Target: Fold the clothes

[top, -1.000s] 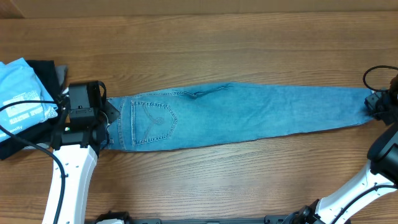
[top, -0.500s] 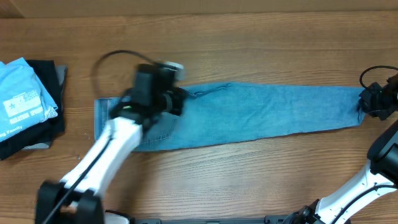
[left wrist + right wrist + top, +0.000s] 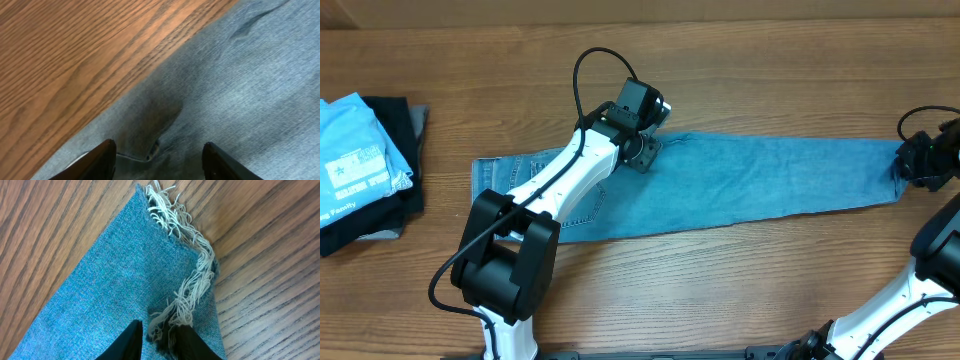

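We see the jeans [image 3: 770, 180] lying flat and stretched lengthwise across the wooden tabletop [image 3: 720, 60], waistband to our left and ankle end to our right. The left pincer [image 3: 647, 152] hangs over the jeans' far edge about a third of the way along from the waistband, its jaws wide apart above the denim and gripping nothing. The right pincer [image 3: 159, 339] sits at the frayed hem [image 3: 185, 265], its jaws slightly open at the cloth and loose white threads. At the far left a light blue T-shirt [image 3: 355, 150] rests on dark garments [image 3: 390, 108], well apart from the jeans.
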Robot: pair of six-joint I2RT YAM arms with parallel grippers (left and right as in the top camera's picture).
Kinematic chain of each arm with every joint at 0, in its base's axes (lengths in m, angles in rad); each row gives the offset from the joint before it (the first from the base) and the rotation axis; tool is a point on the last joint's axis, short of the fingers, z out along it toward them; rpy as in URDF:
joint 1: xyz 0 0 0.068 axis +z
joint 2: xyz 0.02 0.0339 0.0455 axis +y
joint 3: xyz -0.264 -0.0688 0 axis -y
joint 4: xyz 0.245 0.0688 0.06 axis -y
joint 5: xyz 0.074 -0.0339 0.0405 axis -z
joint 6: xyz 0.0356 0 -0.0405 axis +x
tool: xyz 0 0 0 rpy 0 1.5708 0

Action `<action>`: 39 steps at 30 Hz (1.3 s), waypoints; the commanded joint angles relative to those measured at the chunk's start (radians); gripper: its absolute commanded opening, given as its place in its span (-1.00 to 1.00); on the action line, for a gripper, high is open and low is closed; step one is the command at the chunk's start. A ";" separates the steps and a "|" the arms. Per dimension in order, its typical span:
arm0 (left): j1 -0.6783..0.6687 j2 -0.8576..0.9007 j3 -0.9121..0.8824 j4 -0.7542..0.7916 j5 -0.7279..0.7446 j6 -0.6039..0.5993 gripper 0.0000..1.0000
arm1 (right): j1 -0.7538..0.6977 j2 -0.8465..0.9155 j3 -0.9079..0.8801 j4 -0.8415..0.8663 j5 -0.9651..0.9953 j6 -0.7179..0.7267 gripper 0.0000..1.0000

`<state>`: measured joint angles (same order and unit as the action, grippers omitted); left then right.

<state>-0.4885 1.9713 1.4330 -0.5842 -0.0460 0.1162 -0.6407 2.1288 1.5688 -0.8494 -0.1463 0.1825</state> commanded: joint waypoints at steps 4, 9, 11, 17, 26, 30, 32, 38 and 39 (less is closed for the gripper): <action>0.006 0.056 0.004 0.017 -0.059 0.063 -0.01 | 0.004 -0.040 -0.004 0.001 -0.014 0.000 -0.47; 0.007 0.082 0.004 0.067 -0.061 0.083 -0.41 | 0.004 -0.040 -0.004 0.000 -0.014 0.000 -0.47; 0.013 0.082 0.004 0.077 -0.061 0.084 -0.79 | 0.004 -0.040 -0.004 0.000 -0.014 0.000 -0.47; 0.086 0.114 0.004 0.568 -0.175 0.007 -0.92 | 0.004 -0.040 -0.004 -0.010 -0.017 -0.001 -0.48; 0.109 -0.121 0.024 0.171 -0.253 -0.148 0.55 | 0.004 -0.040 -0.004 -0.016 -0.047 -0.010 -0.46; 0.243 -0.161 0.022 -0.072 -0.195 -0.358 0.52 | 0.004 -0.040 -0.004 -0.016 -0.060 -0.035 -0.34; 0.317 -0.101 0.022 -0.101 -0.193 -0.388 0.48 | 0.004 -0.040 -0.004 -0.016 -0.058 -0.035 -0.33; 0.562 -0.023 0.022 0.011 -0.077 -0.490 0.48 | 0.004 -0.040 -0.004 -0.018 -0.058 -0.035 -0.31; 0.575 -0.009 0.022 0.021 -0.034 -0.489 0.43 | 0.004 -0.040 -0.004 -0.018 -0.058 -0.035 -0.31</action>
<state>0.0402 1.9251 1.4570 -0.5892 -0.2089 -0.3325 -0.6407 2.1288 1.5684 -0.8684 -0.1951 0.1562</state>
